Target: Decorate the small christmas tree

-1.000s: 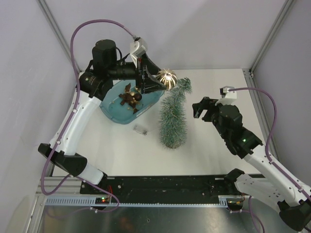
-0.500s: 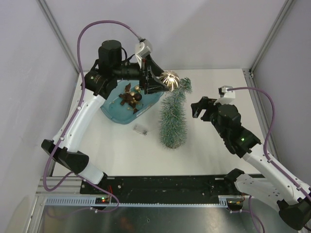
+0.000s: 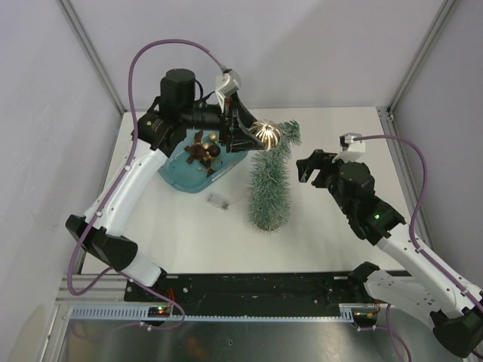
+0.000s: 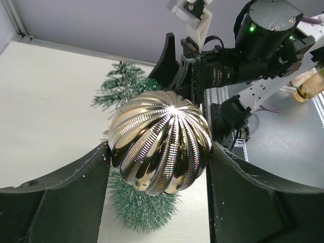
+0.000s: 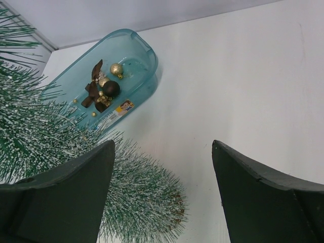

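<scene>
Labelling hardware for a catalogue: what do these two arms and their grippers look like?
Left arm and right arm: white shells between black joints, purple cable running to a white wrist camera mount. Broad matte-black fingers. Green light on the right one.

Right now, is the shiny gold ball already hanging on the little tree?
No: the gold ball is clamped between the left arm's jaws, up near the tip of the small christmas tree.

High fixed view looking down, close wrist views, all sharing tree (image 3: pixel 269 182)
</scene>
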Robot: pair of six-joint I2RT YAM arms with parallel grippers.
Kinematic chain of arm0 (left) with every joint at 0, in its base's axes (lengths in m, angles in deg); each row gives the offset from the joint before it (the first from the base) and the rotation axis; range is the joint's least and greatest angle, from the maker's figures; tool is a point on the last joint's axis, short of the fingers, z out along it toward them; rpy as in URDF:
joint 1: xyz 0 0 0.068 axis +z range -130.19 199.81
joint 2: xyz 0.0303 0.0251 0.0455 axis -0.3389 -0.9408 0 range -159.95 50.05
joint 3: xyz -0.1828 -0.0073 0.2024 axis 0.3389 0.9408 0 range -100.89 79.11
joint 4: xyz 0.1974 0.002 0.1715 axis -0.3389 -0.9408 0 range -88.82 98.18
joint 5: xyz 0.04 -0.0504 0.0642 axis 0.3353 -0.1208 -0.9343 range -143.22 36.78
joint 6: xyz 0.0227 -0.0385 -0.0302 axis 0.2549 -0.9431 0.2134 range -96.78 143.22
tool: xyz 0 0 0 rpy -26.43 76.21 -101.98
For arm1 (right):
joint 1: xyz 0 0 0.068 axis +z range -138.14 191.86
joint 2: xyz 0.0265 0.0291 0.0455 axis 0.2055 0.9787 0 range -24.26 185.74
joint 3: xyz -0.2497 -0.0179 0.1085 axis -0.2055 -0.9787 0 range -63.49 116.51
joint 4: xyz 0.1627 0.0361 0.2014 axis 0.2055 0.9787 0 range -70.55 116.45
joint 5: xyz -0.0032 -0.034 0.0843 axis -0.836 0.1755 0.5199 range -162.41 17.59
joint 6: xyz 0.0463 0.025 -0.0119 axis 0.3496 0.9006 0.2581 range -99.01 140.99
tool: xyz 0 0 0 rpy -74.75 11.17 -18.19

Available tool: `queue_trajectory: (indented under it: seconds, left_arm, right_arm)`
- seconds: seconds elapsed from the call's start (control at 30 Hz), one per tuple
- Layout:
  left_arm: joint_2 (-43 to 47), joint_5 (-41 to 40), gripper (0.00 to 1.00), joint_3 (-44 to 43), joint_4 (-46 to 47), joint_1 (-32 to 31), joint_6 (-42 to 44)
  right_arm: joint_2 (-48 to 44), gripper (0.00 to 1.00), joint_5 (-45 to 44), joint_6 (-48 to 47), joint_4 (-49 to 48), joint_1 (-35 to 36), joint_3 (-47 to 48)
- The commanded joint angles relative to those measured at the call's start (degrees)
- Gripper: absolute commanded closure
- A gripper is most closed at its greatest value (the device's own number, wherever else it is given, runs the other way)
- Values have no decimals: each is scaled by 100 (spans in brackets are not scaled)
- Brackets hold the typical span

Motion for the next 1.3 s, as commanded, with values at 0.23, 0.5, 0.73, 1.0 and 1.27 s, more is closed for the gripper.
queue_trajectory:
  seconds: [0.23, 0.5, 0.73, 1.0, 1.27]
  left_arm:
    - [254, 110, 70, 126, -2, -49, -101]
    - [260, 114, 67, -103, -3, -49, -221]
    - [409, 90, 63, -26, -4, -49, -327]
    - [527, 75, 62, 153, -3, -131, -355]
    - [493, -16, 62, 171, 1, -235, -318]
  right_arm:
    - [-48, 18, 30, 69, -272, -23, -37]
    - [-75, 18, 48, 51, -290, -25, -36]
    - [-72, 19, 80, 59, -341, -24, -37]
    - [-99, 19, 89, 84, -333, -19, -36]
    - [-143, 19, 80, 95, -293, -16, -42]
